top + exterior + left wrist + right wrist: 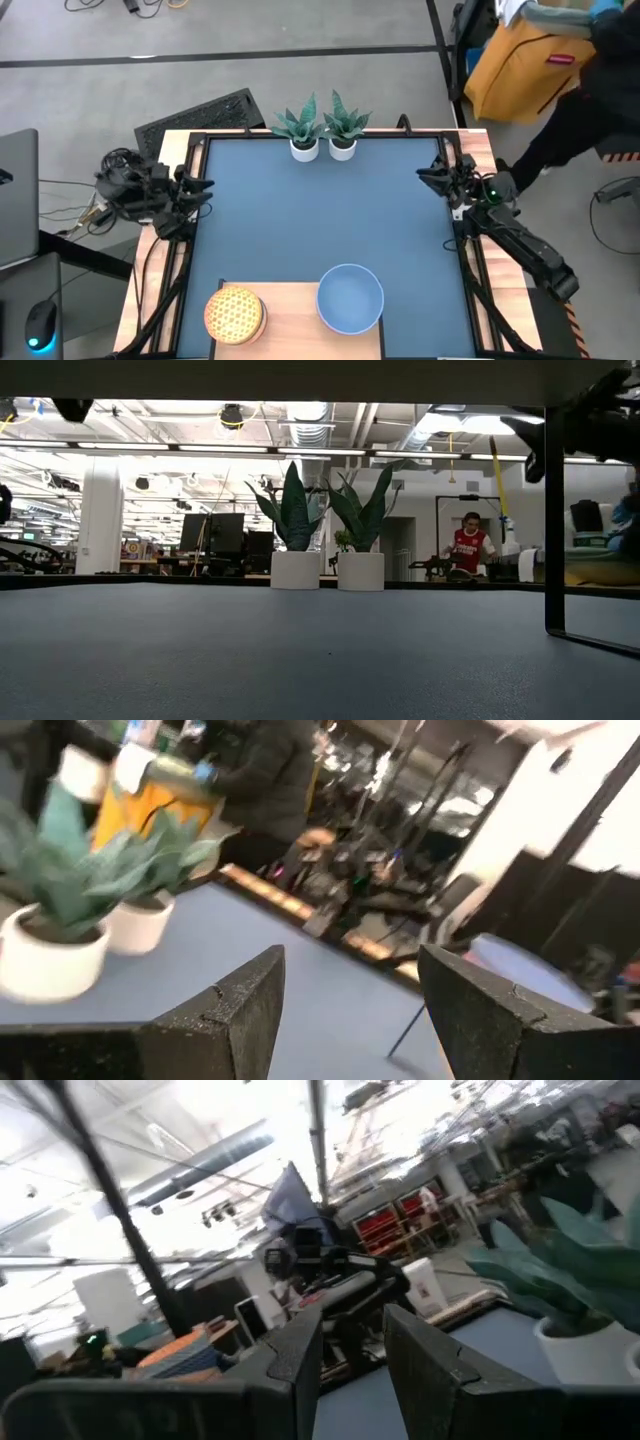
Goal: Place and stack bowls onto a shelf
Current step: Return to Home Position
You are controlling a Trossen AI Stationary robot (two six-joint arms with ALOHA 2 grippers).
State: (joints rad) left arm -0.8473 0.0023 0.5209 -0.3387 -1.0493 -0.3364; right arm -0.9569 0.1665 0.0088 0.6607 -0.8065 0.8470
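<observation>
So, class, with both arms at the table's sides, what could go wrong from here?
The blue bowl sits at the shelf's right end, its rim seeming to pass the edge facing the plants; a knock might tip it off. A person stands close to the right gripper at the table's right edge; an outward swing could hit them. The left gripper is moving at the left edge.

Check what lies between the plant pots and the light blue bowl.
Nothing: the high view shows only bare dark blue tabletop between the plant pots and the light blue bowl.
</observation>
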